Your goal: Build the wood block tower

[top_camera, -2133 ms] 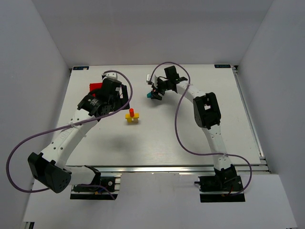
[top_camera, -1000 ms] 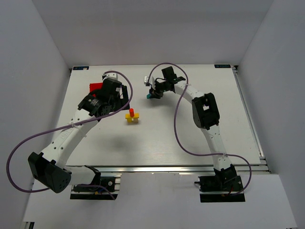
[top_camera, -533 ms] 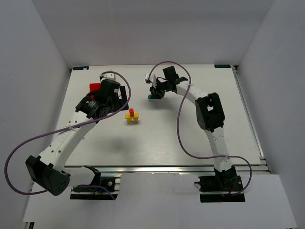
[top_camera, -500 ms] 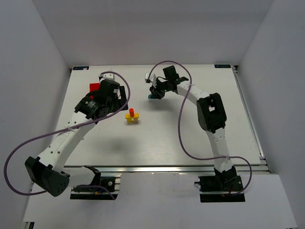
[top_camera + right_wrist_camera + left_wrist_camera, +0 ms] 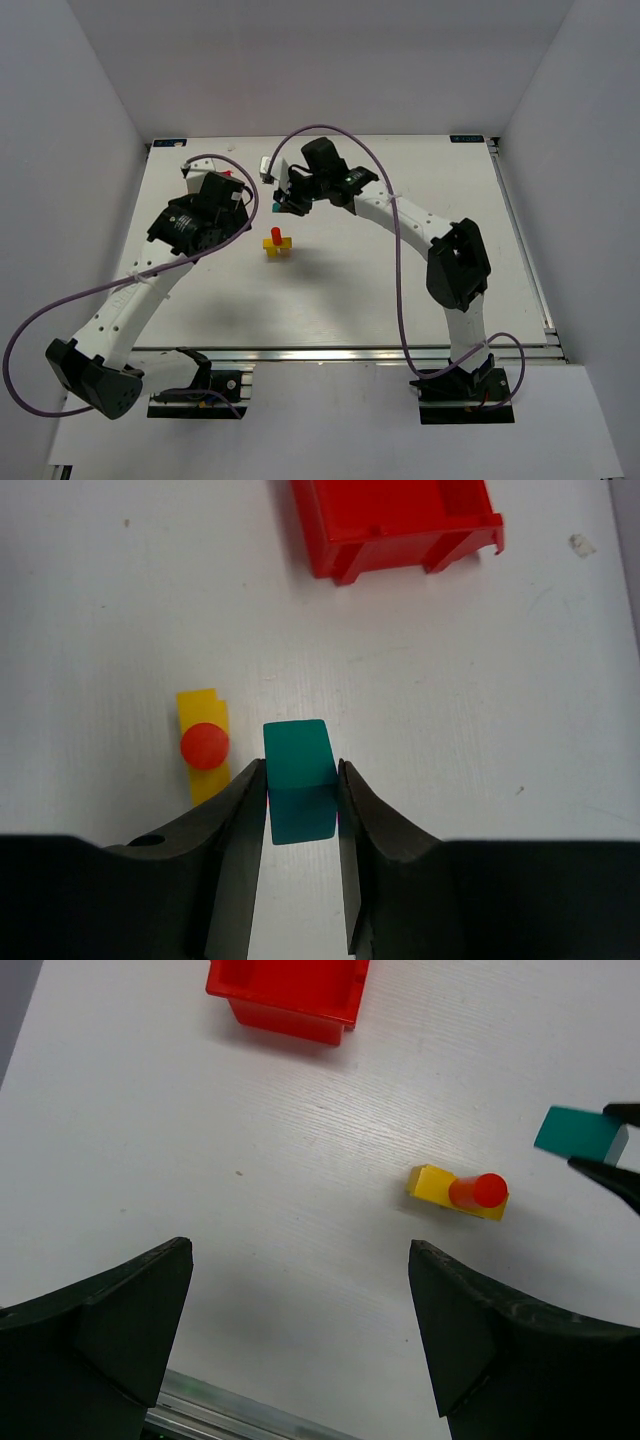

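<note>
The wood block tower (image 5: pixel 277 243) is a small yellow block (image 5: pixel 198 708) standing on two short legs on the white table with a red cylinder (image 5: pixel 204 745) standing on it. My right gripper (image 5: pixel 300 770) is shut on a teal block (image 5: pixel 297 765) and holds it in the air, just beside the tower and a little behind it. In the left wrist view the teal block (image 5: pixel 578 1133) hangs to the upper right of the yellow block (image 5: pixel 432 1182). My left gripper (image 5: pixel 298 1255) is open with nothing between its fingers, left of the tower and above bare table.
A red plastic bin (image 5: pixel 290 990) stands at the back left, also in the right wrist view as the bin (image 5: pixel 395 520). From above, the left arm (image 5: pixel 195 220) covers most of it. A metal rail (image 5: pixel 350 352) runs along the table's near edge.
My right arm has swung left from the back middle, carrying the teal block to just behind the tower. The left arm has drawn a little left and now covers the bin.
</note>
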{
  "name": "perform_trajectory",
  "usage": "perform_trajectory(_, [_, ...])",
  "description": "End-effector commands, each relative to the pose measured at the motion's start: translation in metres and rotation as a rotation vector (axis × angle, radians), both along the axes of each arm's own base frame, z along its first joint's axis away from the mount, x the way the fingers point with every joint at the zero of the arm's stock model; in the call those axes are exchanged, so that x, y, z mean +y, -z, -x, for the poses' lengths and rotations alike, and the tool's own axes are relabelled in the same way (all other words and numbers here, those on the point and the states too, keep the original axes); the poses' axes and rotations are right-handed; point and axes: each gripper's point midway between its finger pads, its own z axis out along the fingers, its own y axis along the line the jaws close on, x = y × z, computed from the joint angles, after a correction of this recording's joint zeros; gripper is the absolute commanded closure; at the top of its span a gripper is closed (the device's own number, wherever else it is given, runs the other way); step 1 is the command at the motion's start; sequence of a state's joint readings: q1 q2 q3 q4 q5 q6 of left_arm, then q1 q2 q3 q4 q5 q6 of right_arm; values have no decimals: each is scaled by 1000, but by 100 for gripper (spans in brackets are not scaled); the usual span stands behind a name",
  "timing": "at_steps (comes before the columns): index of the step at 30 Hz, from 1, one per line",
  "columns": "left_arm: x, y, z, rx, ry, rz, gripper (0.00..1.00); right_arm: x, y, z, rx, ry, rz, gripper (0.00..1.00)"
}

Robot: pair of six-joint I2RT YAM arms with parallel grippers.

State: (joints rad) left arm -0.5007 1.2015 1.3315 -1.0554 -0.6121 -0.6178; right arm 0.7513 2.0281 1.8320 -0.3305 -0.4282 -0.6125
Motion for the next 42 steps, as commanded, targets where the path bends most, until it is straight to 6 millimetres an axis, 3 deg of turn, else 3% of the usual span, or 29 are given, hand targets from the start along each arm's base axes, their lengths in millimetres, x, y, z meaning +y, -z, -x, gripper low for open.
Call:
perform_trajectory(1, [16,-11,5,-66,-63,-4,2,-3,0,10,13,27,39,84])
perform_trajectory(8, [20,-16,11,-133,-49,23,2,10,13,26,-9,-10,93,84])
perform_trajectory(16, [26,-4,8,-90,-77,-22,2,18,21,43,10,-83,100,83])
perform_trajectory(42, [22,1,5,-79,-50,-10,2,26,37,46,37,-95,96,80])
